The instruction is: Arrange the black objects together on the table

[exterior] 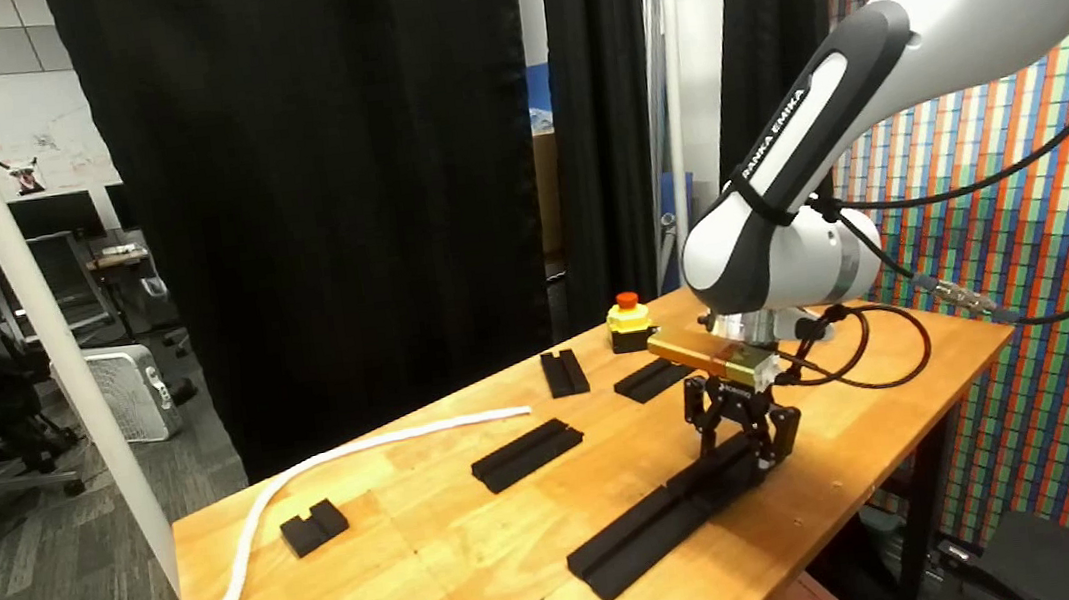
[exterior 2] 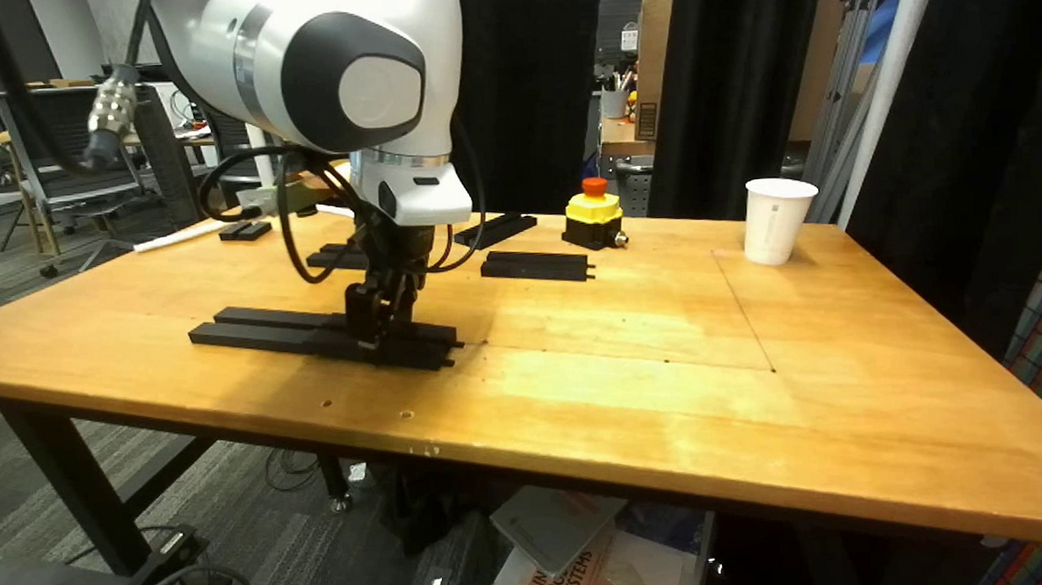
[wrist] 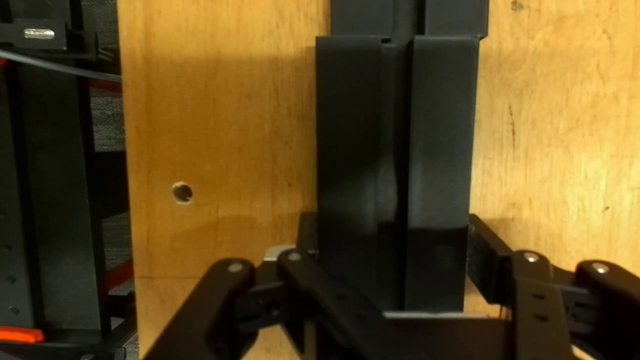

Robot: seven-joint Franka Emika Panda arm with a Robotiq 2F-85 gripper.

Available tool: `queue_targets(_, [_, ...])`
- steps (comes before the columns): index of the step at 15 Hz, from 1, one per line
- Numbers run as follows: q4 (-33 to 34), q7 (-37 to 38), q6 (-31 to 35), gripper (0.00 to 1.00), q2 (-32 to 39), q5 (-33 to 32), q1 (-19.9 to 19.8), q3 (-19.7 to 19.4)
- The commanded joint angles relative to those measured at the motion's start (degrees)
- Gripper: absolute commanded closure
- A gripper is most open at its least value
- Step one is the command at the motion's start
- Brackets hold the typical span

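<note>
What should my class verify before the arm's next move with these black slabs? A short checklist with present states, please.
1. Gripper straddles one black slab: ok, seen in the wrist view.
2. Firm hold on that slab: ok.
3. Sides aligned with the adjoining slab: not ok, a sideways step shows at the joint.
4. Remaining slabs joined to the row: not ok, four lie apart.
5. White strip clear of the row: ok.
6. White cup clear of the row: ok.
</note>
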Motion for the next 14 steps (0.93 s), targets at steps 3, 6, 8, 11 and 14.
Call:
queue_targets(3, [1.9,5.4,1.4,0.55,1.4,-4.5,0.4,0.3])
queue_targets(6, [2.8,5.9,0.8,0.55,2.2,-5.9,0.5,0.3])
queue_targets(8, [3.4,5.5,0.5,0.55,2.6,-5.6,0.8,0.6])
queue_targets(11, [4.5,4.8,0.7,0.55,4.0,-4.7,1.5,1.2])
queue_targets(14, [5.9,3.5,0.3,0.55,5.7,-3.8,2.0,1.7])
